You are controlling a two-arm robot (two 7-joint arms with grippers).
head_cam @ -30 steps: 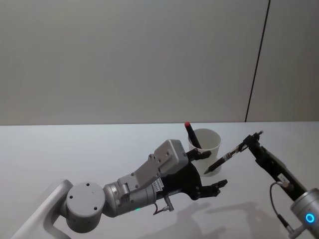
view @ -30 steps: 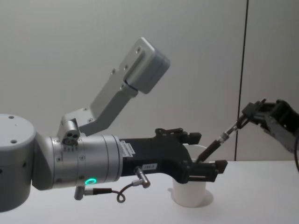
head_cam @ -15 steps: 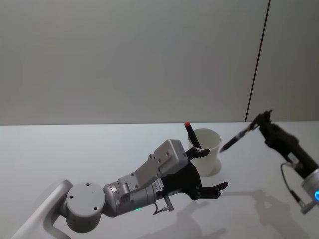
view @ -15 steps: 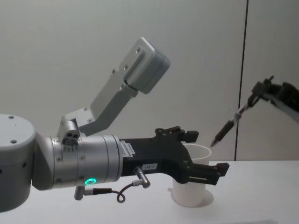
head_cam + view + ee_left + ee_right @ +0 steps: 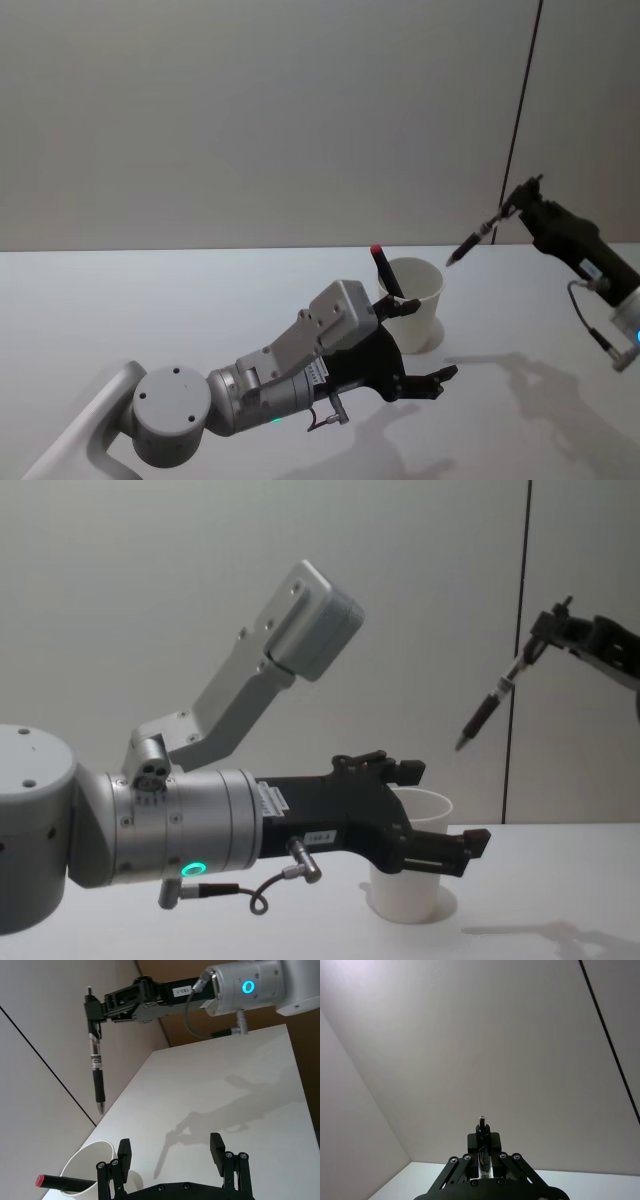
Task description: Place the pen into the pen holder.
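Observation:
The pen [image 5: 476, 238] is black and hangs tilted, tip down, in the air above and to the right of the pen holder [image 5: 418, 300], a white paper cup. My right gripper [image 5: 516, 200] is shut on the pen's upper end; the chest view shows the same grip on the pen [image 5: 490, 705] by that gripper [image 5: 545, 635]. Another pen with a red cap [image 5: 384, 268] leans inside the cup. My left gripper [image 5: 431, 340] is open in front of the cup, one finger at its rim and the other across its front in the chest view, holding nothing.
The white table [image 5: 150, 300] spreads around the cup. My left arm's grey body [image 5: 260, 375] lies low across the near table. A plain wall with a dark vertical seam [image 5: 520, 110] stands behind.
My right gripper has lifted the pen from beside the cup's side to well above its rim. The left arm has stayed almost still.

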